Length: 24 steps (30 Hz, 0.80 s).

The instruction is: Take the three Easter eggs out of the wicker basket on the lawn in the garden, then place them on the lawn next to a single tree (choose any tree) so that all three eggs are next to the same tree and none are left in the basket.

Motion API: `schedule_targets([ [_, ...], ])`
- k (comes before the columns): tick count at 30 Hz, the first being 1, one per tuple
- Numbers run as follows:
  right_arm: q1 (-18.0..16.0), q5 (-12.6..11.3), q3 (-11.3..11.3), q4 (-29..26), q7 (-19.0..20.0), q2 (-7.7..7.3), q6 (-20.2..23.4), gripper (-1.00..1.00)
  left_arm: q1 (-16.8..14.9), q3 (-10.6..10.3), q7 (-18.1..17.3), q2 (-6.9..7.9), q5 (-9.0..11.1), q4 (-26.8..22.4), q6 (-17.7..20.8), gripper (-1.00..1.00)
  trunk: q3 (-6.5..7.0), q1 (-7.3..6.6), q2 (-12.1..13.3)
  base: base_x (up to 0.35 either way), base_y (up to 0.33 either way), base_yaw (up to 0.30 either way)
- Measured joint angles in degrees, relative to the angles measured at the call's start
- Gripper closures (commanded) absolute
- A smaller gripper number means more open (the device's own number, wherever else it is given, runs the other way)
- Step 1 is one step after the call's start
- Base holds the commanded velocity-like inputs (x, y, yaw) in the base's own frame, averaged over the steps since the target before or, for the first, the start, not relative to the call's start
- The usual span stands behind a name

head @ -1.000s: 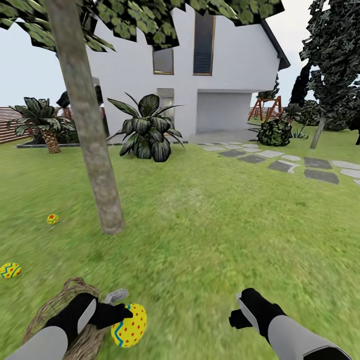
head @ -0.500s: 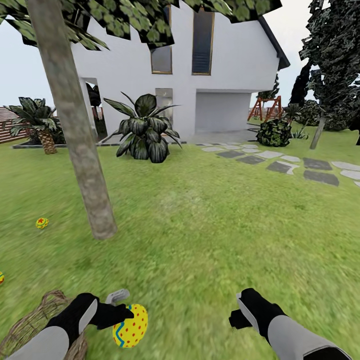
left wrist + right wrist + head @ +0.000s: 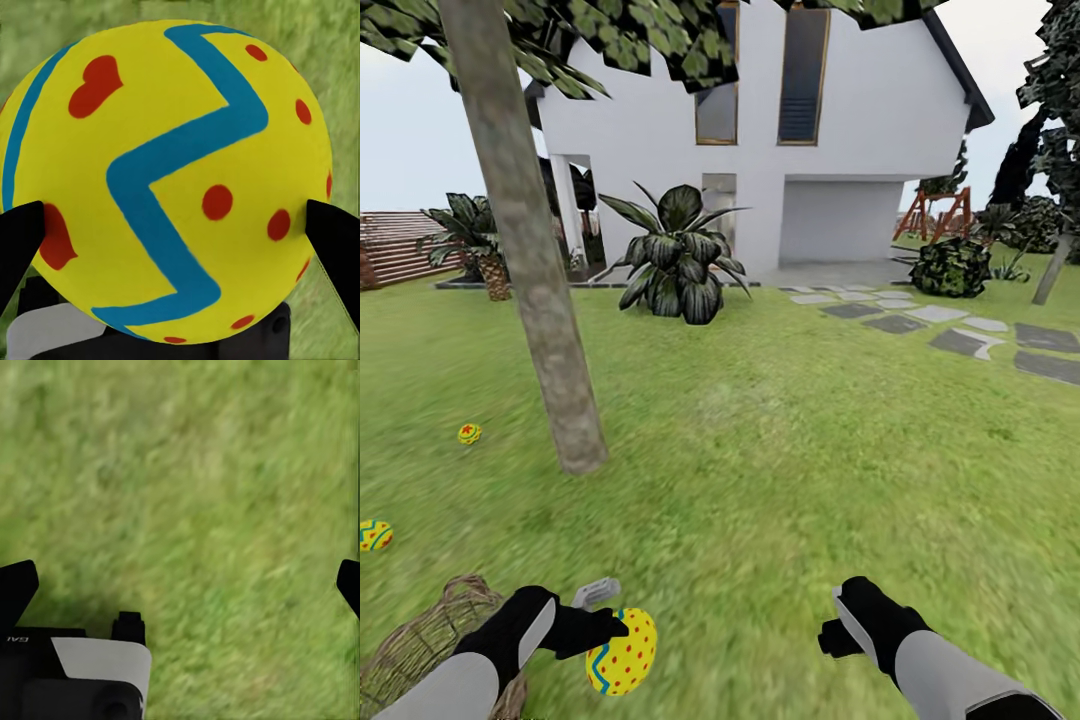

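Observation:
My left gripper (image 3: 610, 630) is shut on a yellow Easter egg (image 3: 622, 652) with red dots and a blue zigzag, held just above the lawn (image 3: 790, 470). In the left wrist view that egg (image 3: 169, 180) sits between the two black fingertips (image 3: 19, 240). Two more eggs lie on the grass left of the tree trunk (image 3: 535, 260): one (image 3: 469, 433) near the trunk, one (image 3: 374, 535) at the left edge. The wicker basket (image 3: 420, 645) stands at the bottom left, under my left arm. My right gripper (image 3: 838, 625) hangs open over bare grass (image 3: 195, 510).
A white house (image 3: 760, 150) stands behind the lawn, with a broad-leafed shrub (image 3: 680, 255) and a short palm (image 3: 480, 250) before it. Grey stepping stones (image 3: 960, 340) run along the right. A brown slatted fence (image 3: 395, 245) closes the far left.
The whole head view has shifted sideways, so the camera moved. The tree and lying eggs sit further right than half a second ago. Both grippers keep their pose, the left still holding the egg.

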Motion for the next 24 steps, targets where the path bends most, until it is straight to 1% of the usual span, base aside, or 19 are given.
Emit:
schedule_targets([
  [5, 0.00, 0.04, 0.00, 0.00, 0.00, 0.00, -0.01, -1.00, 0.00, 0.00, 0.01, -0.17, 0.00, 0.00, 0.00, 1.00, -0.17, 0.00, 0.00, 0.182, -0.258, 0.265],
  [24, 0.00, 0.03, -0.10, 0.00, -0.01, 0.06, -0.01, -1.00, 0.00, 0.00, -0.03, -0.06, 0.00, 0.00, 0.00, 1.00, -0.81, 0.00, 0.00, 0.180, -0.259, 0.265],
])
